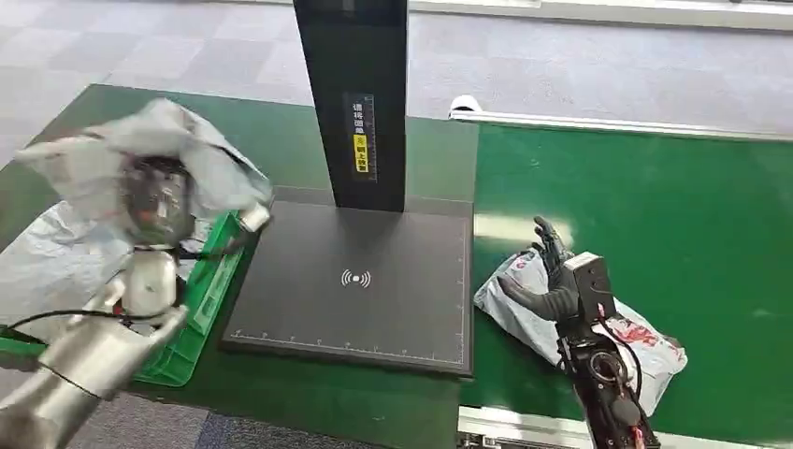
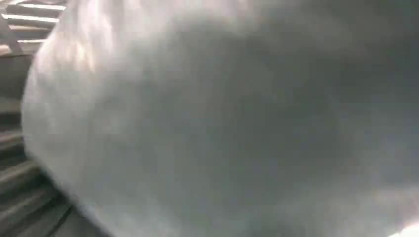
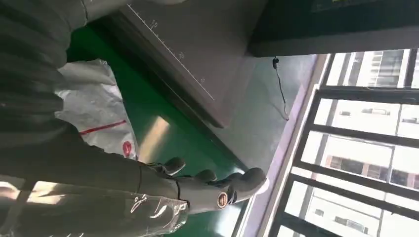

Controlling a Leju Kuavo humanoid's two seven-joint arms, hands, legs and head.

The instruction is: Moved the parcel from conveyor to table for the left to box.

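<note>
The left hand (image 1: 154, 201) grips a grey poly-bag parcel (image 1: 164, 154) above the green crate (image 1: 201, 299), boxing seemingly underway, while the right hand (image 1: 554, 276), fingers spread and holding nothing, hovers over a white parcel (image 1: 645, 346) lying unmoved on the green conveyor (image 1: 673, 215) beside the scanner plate (image 1: 355, 281).

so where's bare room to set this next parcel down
The dark scanner pad is bare in front of its black post. The green belt beyond the white parcel under the right hand is bare. The green bin is crowded: the left hand holds a grey bag there.
</note>
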